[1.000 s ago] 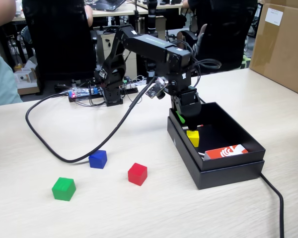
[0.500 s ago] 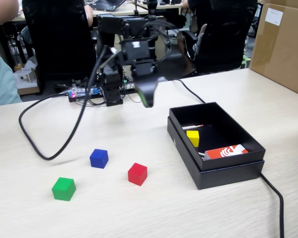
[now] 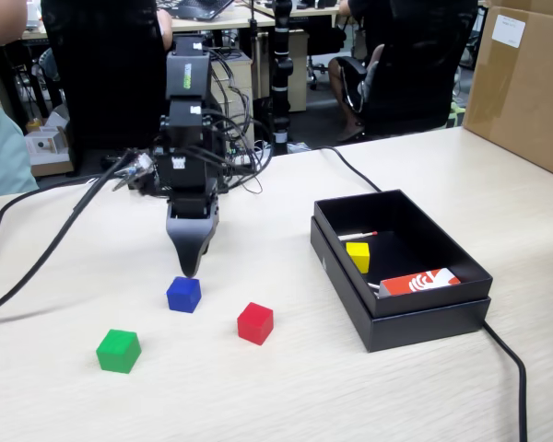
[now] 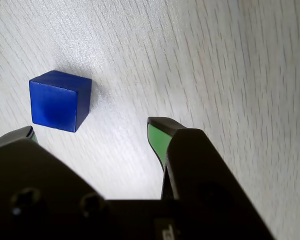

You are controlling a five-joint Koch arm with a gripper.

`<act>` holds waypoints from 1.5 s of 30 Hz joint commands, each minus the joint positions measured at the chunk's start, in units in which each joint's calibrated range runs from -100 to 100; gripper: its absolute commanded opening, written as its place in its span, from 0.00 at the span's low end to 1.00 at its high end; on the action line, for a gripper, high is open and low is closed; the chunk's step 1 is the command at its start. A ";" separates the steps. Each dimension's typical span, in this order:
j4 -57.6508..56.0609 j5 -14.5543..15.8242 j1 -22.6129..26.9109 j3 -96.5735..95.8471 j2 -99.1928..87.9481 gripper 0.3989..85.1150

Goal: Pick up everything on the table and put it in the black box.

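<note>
**Now: gripper poised over the blue cube**

Down at lower centre-left of the fixed view sits the blue cube (image 3: 183, 294), flat on the table (image 3: 258, 396), and the gripper (image 3: 190, 267) hangs right above it, tip pointing down just behind the cube's top edge. No contact that I can see. From the wrist view the blue cube (image 4: 59, 101) lies in the upper left of the frame, and the gripper (image 4: 92, 132) is spread wide, green-lined jaws apart with bare table (image 4: 230, 75) between them. One fingertip (image 4: 160, 135) shows at centre, the other just peeks in at the left edge below the cube. Nothing is held.

Moving outward: the red cube (image 3: 255, 323) rests a little to the right and below the blue one, apart from it. The green cube (image 3: 119, 351) sits further toward the lower left, well apart from both.

Over on the right of the fixed view stands the black box (image 3: 341, 276), open, resting on what looks like its own lid. Inside, a yellow cube (image 3: 358, 256) lies near the middle, a red-and-white card (image 3: 419, 282) leans at the near corner, and a thin red-tipped stick (image 3: 358, 236) lies toward the back wall.

A black cable (image 3: 507, 359) trails from behind the box toward the lower right. A cardboard carton (image 3: 521, 87) fills the upper right corner.
</note>
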 commanded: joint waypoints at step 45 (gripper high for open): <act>-4.22 2.69 24.13 27.89 -4.13 0.09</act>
